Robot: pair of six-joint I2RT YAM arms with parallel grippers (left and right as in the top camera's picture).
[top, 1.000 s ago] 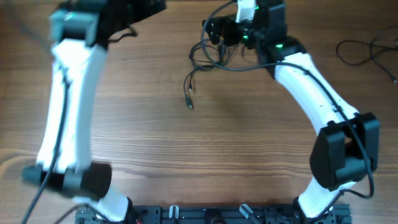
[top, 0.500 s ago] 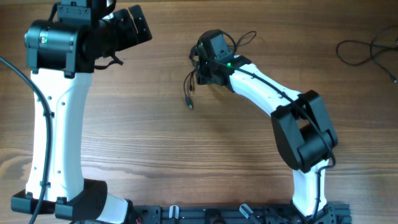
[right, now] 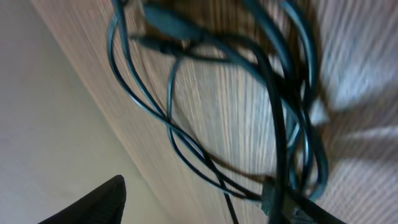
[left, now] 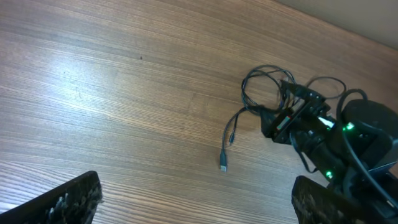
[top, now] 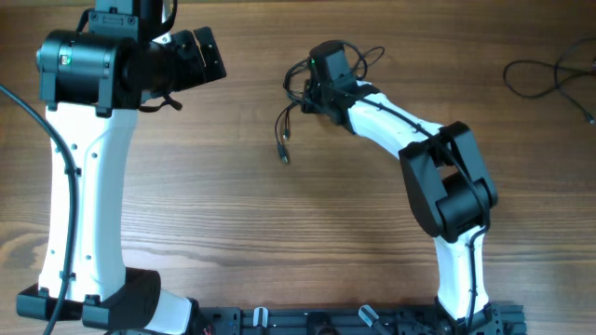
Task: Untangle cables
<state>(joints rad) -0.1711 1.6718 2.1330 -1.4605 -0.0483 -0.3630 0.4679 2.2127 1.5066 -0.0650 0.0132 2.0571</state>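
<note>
1. From above: the tangle of cables (top: 290,82) lies on the far middle of the table (top: 279,242). One loose strand trails nearward from it and ends in a plug (top: 285,156). A second bunch of cords (top: 549,73) sits well apart at the far right edge. The right arm stretches from its near base out and leftward, so the right gripper (top: 307,93) is right at the knot. The left arm stands tall on the left, and the left gripper (top: 212,58) is turned toward the tangle but hangs well short of it.

2. From the left wrist: its two fingers (left: 59,202) show only at the near corners of the view, spread wide with nothing between them. Across the bare wood, the right gripper (left: 273,121) noses into the loops (left: 252,84), and the plug (left: 223,166) lies free on the near side.

3. From the right wrist: several dark strands (right: 273,93) cross and overlap close in front. One finger (right: 99,202) shows at the lower left. The jaws look partly apart, but I cannot tell whether a strand is pinched.

4. My read is that this is the picking step, with the right hand choosing a strand in the knot. The next move needs a firm pinch on a single cord. Then a slow pull away from the heap should follow, probably with the left hand coming in to pin the rest down.
</note>
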